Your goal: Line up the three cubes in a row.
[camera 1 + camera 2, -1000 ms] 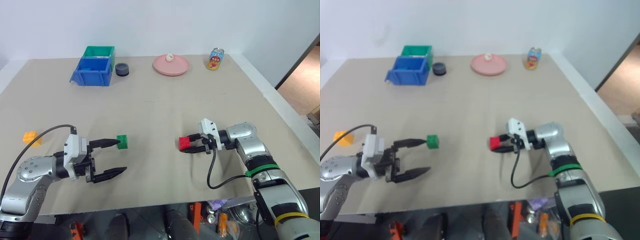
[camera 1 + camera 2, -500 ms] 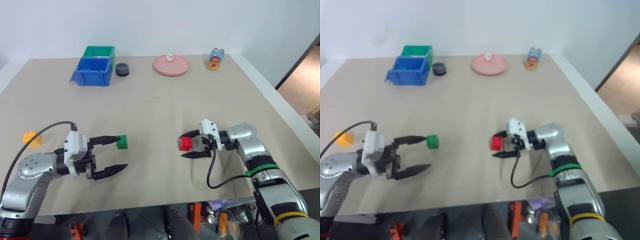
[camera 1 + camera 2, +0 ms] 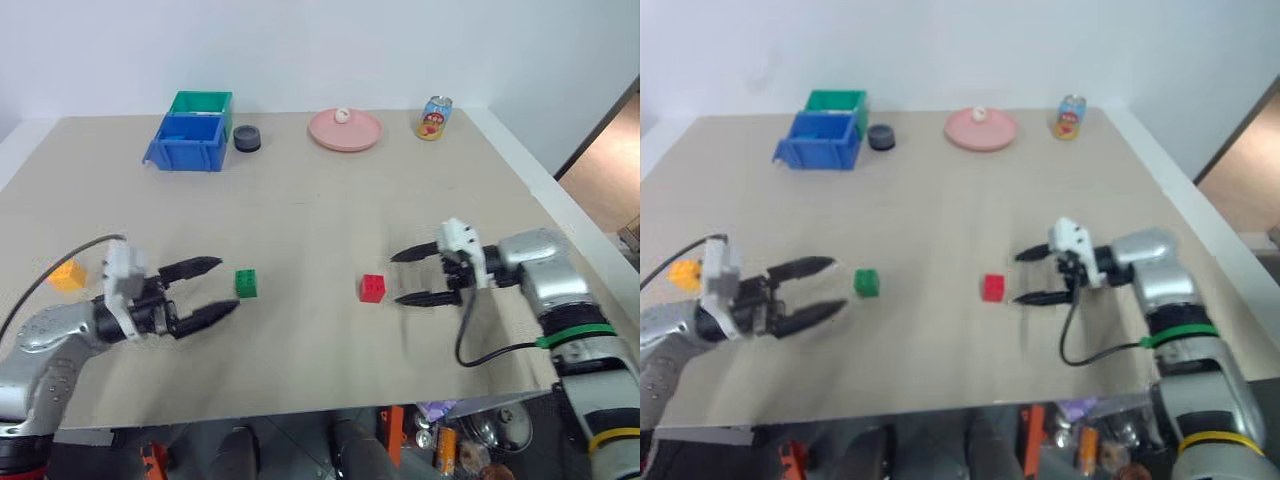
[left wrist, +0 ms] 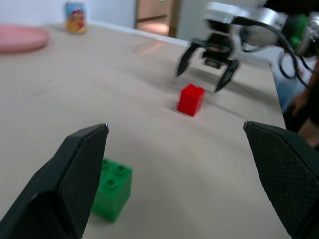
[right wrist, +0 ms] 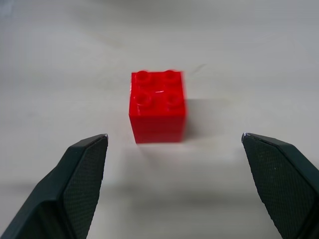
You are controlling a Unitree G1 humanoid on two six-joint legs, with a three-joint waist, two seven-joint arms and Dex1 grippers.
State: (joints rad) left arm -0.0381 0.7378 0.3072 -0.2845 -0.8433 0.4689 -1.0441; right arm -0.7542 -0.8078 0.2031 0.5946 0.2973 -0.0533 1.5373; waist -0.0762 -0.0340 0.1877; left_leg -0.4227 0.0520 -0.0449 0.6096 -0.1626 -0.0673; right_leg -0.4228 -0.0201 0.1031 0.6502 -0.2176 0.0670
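Note:
The red cube rests on the beige table, studs up, a short way left of my right gripper, which is open and empty. In the right wrist view the red cube lies ahead of the spread fingers, apart from them. The green cube sits to the left of the red one, roughly level with it. My left gripper is open just left of the green cube, not touching it. The yellow-orange cube lies near the table's left edge, behind my left arm.
At the back stand a blue bin with a green bin behind it, a dark round tub, a pink plate with a small white thing on it, and a drink can. Bare table lies between.
My right gripper opened, let go of the red cube and drew back to the right and up. The left gripper pulled slightly left, away from the green cube.

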